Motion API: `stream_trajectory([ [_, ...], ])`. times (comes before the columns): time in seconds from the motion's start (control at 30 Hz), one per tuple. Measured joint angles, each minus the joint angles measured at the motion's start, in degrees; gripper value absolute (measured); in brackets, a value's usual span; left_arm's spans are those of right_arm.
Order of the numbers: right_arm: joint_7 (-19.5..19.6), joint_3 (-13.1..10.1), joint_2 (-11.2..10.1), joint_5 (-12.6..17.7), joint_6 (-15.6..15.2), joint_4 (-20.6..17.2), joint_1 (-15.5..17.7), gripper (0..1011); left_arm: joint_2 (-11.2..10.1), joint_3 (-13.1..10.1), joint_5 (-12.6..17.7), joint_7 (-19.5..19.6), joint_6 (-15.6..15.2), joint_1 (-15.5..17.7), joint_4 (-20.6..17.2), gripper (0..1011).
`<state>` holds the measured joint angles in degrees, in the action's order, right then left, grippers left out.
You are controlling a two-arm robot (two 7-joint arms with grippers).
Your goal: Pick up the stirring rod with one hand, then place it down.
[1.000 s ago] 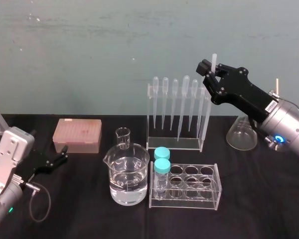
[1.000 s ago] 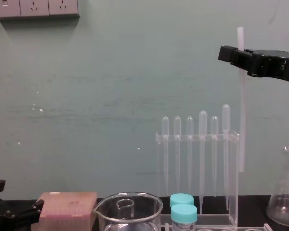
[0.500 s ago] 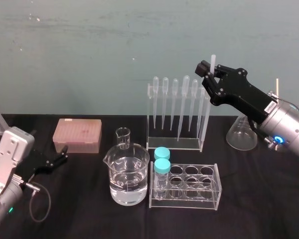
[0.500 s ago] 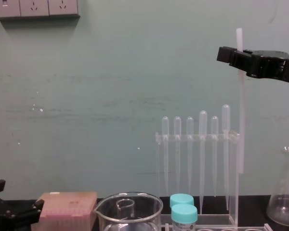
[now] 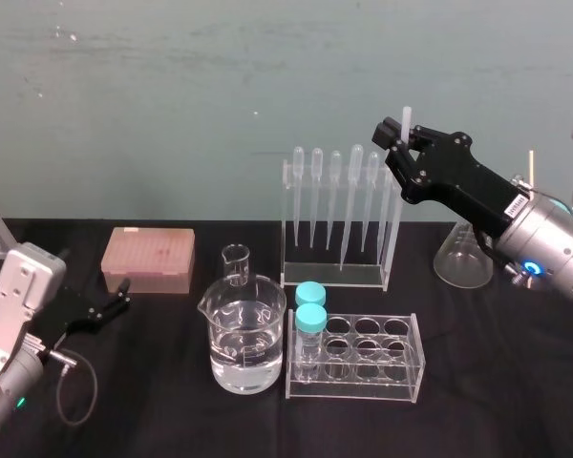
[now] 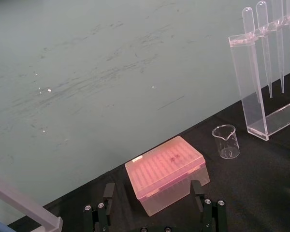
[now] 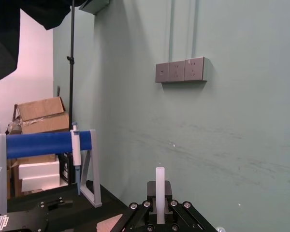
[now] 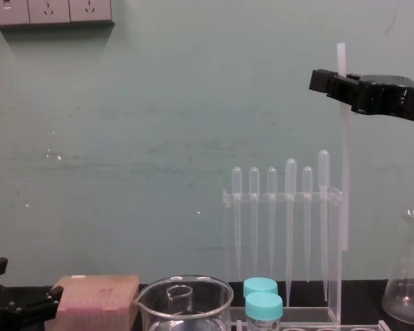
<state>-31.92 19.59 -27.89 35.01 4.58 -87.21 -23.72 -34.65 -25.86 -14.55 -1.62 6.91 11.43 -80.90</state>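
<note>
Grips the stirring rod (image 8: 343, 172) near its top in the clenched right gripper (image 8: 339, 81), upright beside the right end of the pipette rack (image 8: 283, 196), lower end hanging partway down the rack's height. Rests the left gripper (image 5: 122, 294), fingers apart, low and well left of that rack.

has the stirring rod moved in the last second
Yes, slightly. In the chest view the stirring rod, upright in the right hand, has drifted left and a little down against the pipette rack. The left hand rests parked by the pink box.
</note>
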Motion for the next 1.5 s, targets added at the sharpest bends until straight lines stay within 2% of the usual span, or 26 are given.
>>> stream_trajectory([
  [0.33,-3.78,1.59,0.35,0.23,3.22,3.19,1.13,62,0.00,0.00,0.00,0.00,0.00,0.00,0.00,1000],
  [0.57,-4.49,3.02,1.00,-3.30,7.37,6.54,1.81,62,0.00,0.00,0.00,0.00,0.00,0.00,0.00,1000],
  [0.7,-4.55,3.06,1.97,-3.99,8.76,8.31,1.77,62,0.00,0.00,0.00,0.00,0.00,0.00,0.00,1000],
  [0.97,-5.34,3.13,3.92,-4.01,9.17,11.16,0.96,62,0.00,0.00,0.00,0.00,0.00,0.00,0.00,1000],
  [1.5,-5.40,4.14,5.84,-5.87,8.27,15.69,-0.07,62,0.00,0.00,0.00,0.00,0.00,0.00,0.00,1000],
])
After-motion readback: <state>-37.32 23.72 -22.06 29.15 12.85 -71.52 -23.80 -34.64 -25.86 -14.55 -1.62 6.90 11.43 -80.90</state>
